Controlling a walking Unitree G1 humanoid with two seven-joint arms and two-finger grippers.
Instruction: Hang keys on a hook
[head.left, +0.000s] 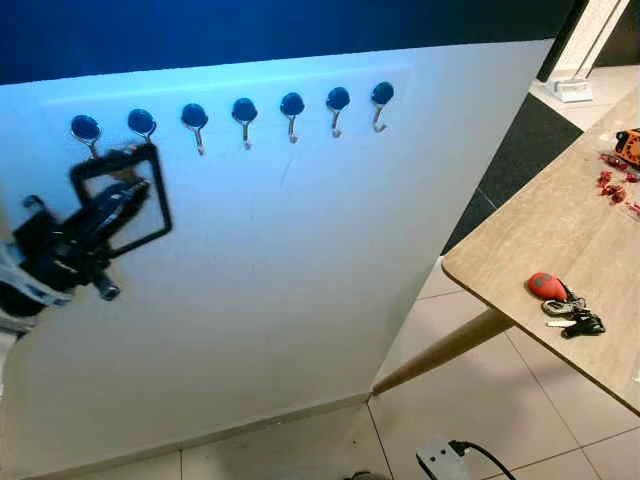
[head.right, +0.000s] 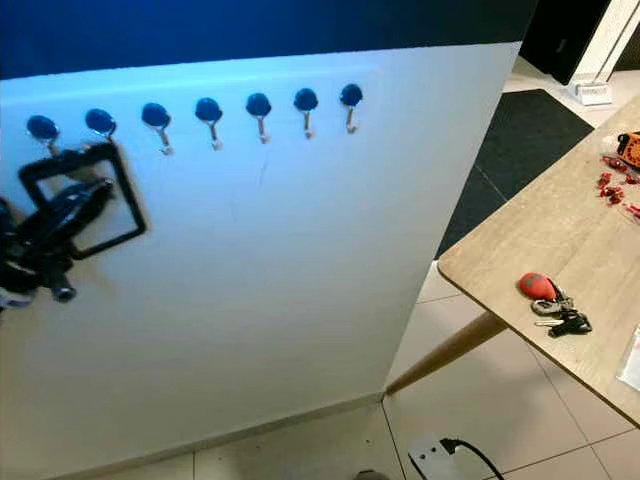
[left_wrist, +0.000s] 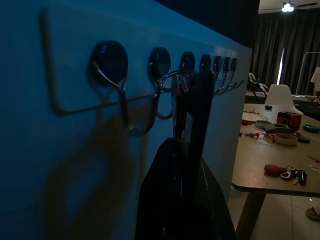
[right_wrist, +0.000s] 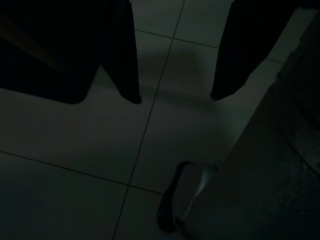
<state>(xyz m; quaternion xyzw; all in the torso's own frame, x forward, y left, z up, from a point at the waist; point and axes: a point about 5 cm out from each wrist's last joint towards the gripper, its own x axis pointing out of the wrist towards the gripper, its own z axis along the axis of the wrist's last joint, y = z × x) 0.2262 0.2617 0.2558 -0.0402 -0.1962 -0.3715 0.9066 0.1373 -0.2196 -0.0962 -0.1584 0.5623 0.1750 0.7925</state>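
Several blue-knobbed metal hooks (head.left: 244, 115) run in a row along the top of a white wall panel (head.left: 280, 280). My left gripper (head.left: 112, 160) is raised against the panel at the second hook from the left (head.left: 141, 124). Its fingers (left_wrist: 192, 115) are pressed together, and a thin metal key ring (left_wrist: 172, 85) sits at their tips beside that hook (left_wrist: 160, 65). A second bunch of keys with a red fob (head.left: 560, 305) lies on the wooden table (head.left: 520, 240) to the right. My right gripper (right_wrist: 175, 97) hangs low over the tiled floor, open and empty.
The table's corner juts out near the panel's right edge, with a slanted leg (head.left: 445, 350) below it. Red bits (head.left: 615, 188) and an orange tool (head.left: 628, 146) lie further along the table. A black mat (head.left: 525, 150) and a white power strip (head.left: 445, 460) are on the floor.
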